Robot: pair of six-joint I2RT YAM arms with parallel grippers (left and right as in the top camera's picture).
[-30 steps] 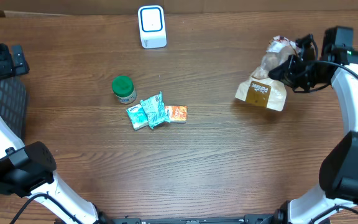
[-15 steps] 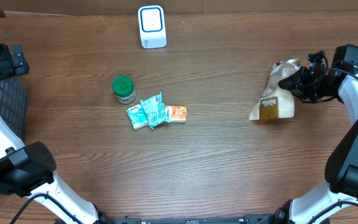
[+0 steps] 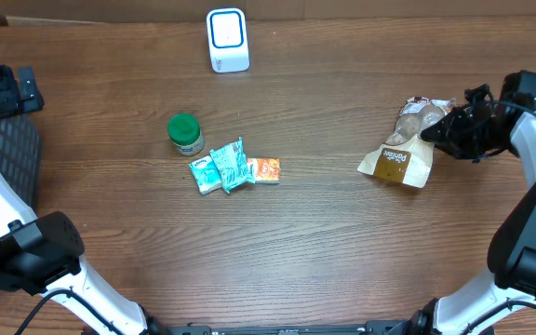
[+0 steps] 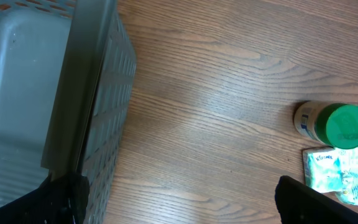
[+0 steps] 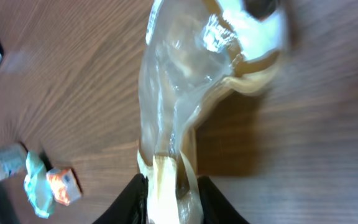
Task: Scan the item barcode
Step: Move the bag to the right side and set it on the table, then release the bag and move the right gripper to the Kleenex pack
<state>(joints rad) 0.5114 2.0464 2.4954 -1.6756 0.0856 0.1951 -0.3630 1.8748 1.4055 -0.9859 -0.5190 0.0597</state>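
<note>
The item, a clear plastic bread bag with a brown label (image 3: pixel 400 154), hangs over the table at the right, label end toward the middle. My right gripper (image 3: pixel 443 130) is at its twisted far end. In the right wrist view the bag (image 5: pixel 179 106) stretches away from the gripper (image 5: pixel 169 199), and both black fingers press against the bunched plastic between them. The white barcode scanner (image 3: pixel 227 39) stands at the back centre, far from the bag. In the left wrist view my left gripper (image 4: pixel 185 205) is open and empty over bare wood beside a basket.
A green-capped bottle (image 3: pixel 185 133), teal packets (image 3: pixel 223 170) and an orange packet (image 3: pixel 265 169) lie in the middle of the table. A grey plastic basket (image 4: pixel 17 93) stands at the left edge, close to the left arm.
The right arm has swung the bag away from the table's middle and lowered it toward the wood. Its jaws have eased apart a little. The left arm has not moved.
</note>
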